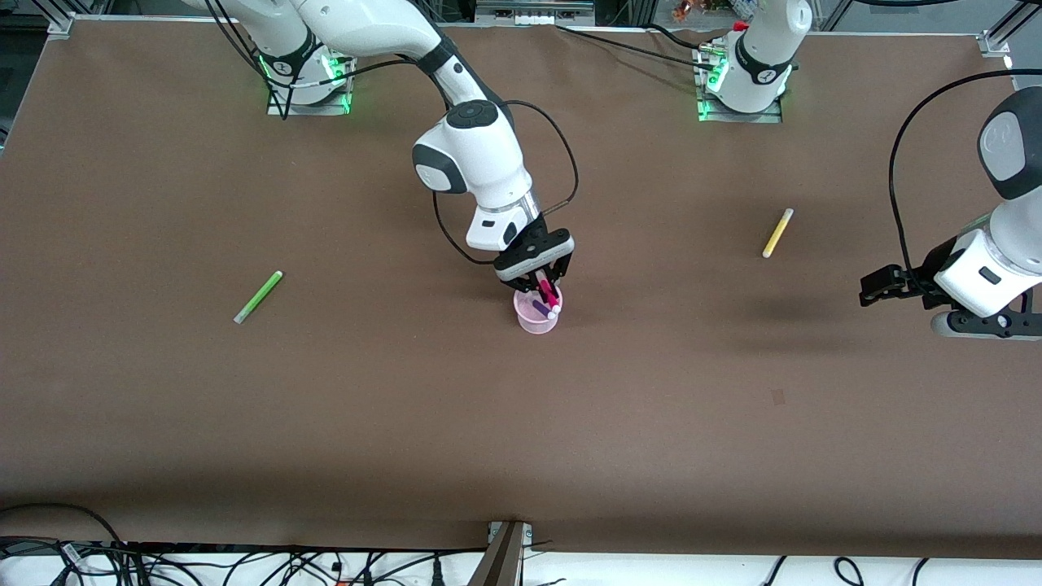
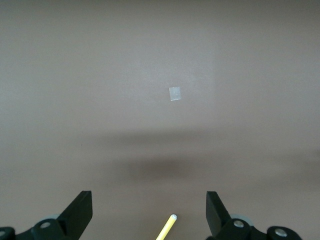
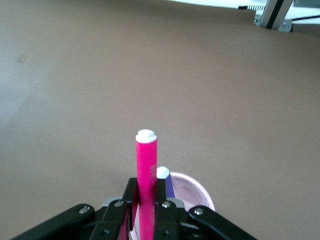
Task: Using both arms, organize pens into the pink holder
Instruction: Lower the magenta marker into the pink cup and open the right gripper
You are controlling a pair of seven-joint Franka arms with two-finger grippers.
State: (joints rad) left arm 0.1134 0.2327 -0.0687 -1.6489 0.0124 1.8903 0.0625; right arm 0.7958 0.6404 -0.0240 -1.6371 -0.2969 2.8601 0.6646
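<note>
Even overhead light leaves my counter [image 1: 407, 407] softly lit; a blurred shadow lies beneath my left tool [image 2: 149, 215], and its close edges look perhaps slightly unfocused.

Brown table [image 1: 407, 407] with pink holder [image 1: 537, 319], green pen [image 1: 259, 297], yellow pen [image 1: 777, 233].

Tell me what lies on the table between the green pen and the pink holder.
Nothing: in the front view the brown table is bare between the green pen and the pink holder.
</note>
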